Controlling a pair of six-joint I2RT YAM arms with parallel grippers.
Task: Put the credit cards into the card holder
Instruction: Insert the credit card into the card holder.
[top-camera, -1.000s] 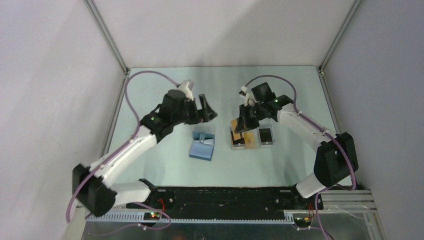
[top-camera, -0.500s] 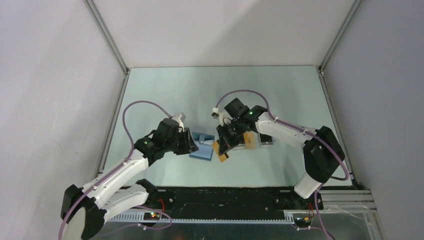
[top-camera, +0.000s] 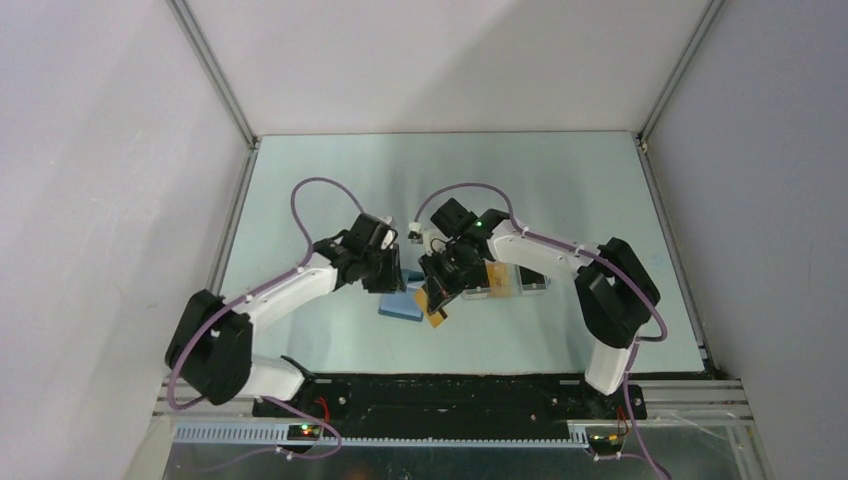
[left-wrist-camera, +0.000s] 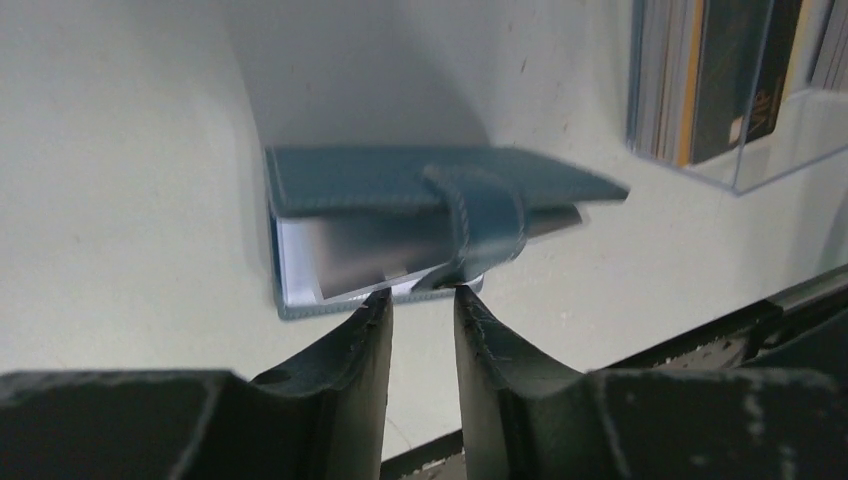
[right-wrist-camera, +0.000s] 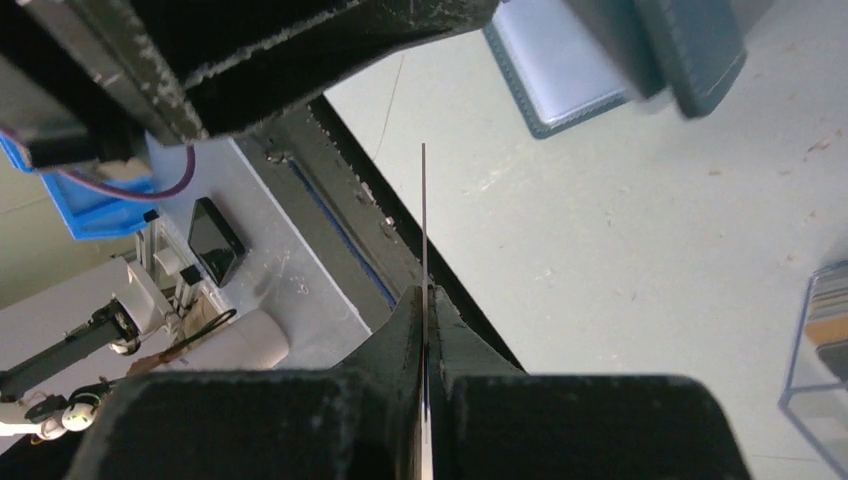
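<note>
Seen from above, my left gripper (top-camera: 393, 283) hides the far edge of the blue card holder (top-camera: 402, 306). My right gripper (top-camera: 441, 296) hangs just right of the holder, and the yellow-orange credit card (top-camera: 436, 317) in it slants down beside the holder's right edge. Right of that stands the clear tray (top-camera: 505, 283).

My left wrist camera shows what that view hides. The holder lies flat on the table (left-wrist-camera: 120, 150), its cover lifted a little over pale inner pockets, with a strap (left-wrist-camera: 480, 215) looped over the near edge. My left fingers (left-wrist-camera: 365, 340) stand a narrow gap apart, tips at the strap's end; I cannot tell whether they pinch it. More credit cards (left-wrist-camera: 735, 80), orange and dark, stand upright in the tray.

My right wrist camera shows the card edge-on as a thin line, jaws shut flat on it, with the holder blurred beyond.
</note>
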